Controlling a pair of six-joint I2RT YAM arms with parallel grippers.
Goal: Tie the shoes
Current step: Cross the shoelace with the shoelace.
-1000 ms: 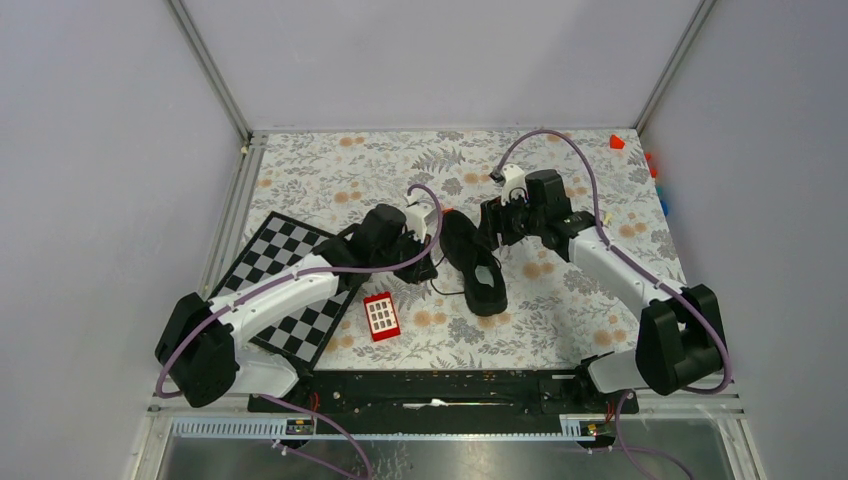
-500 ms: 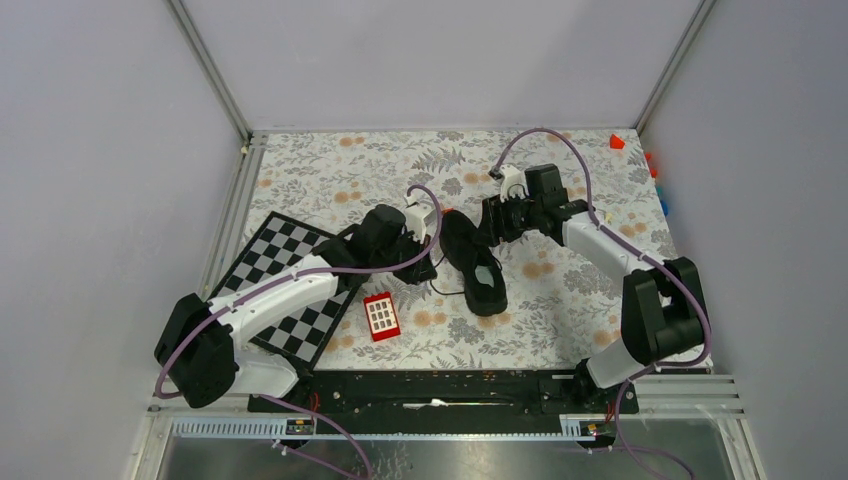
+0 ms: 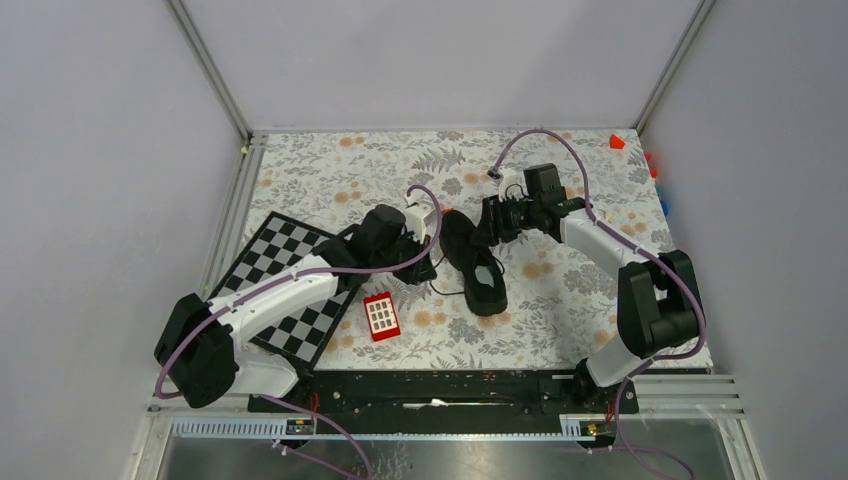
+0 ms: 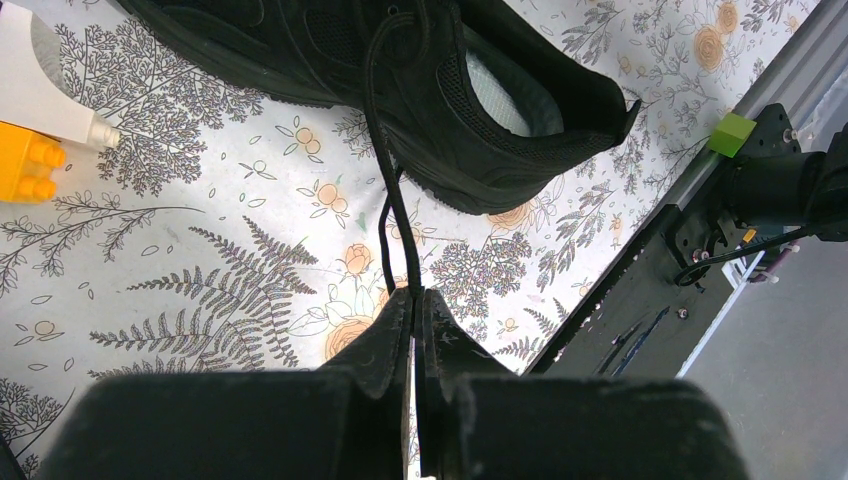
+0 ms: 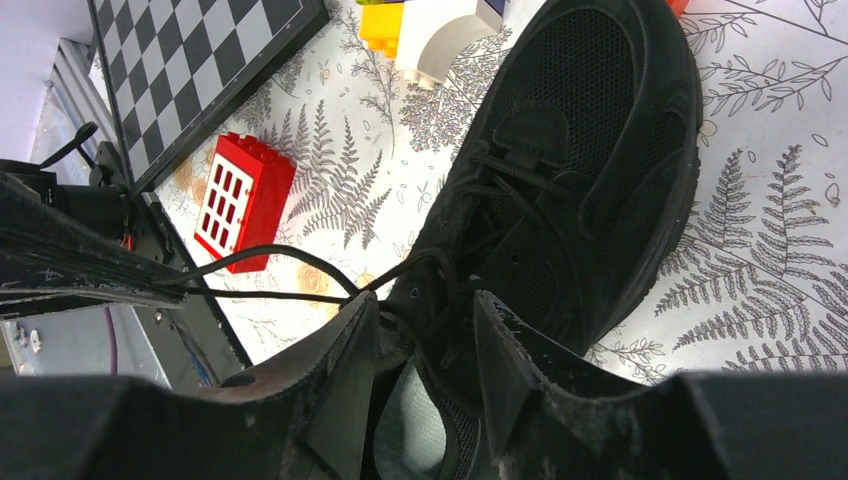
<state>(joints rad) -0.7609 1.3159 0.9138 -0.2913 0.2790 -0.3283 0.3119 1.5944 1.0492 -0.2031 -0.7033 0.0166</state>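
Narrowing right fingers point(image 5: 345, 350) from wide to half open astride the laces point(image 5: 440, 265) of the black sneaker point(image 3: 480, 285), centre of the counter point(image 3: 560, 330); nothing gripped yet. Keeping one lace point(image 4: 383, 200) pinched taut in shut left fingers point(image 4: 385, 335). Expect second-lace pickup.

The top view looks steeply down from behind the arm bases over the whole surface point(image 3: 330, 165). Both wrist views look past their own jaws, close to the sneaker point(image 5: 590, 170), shared by all three.
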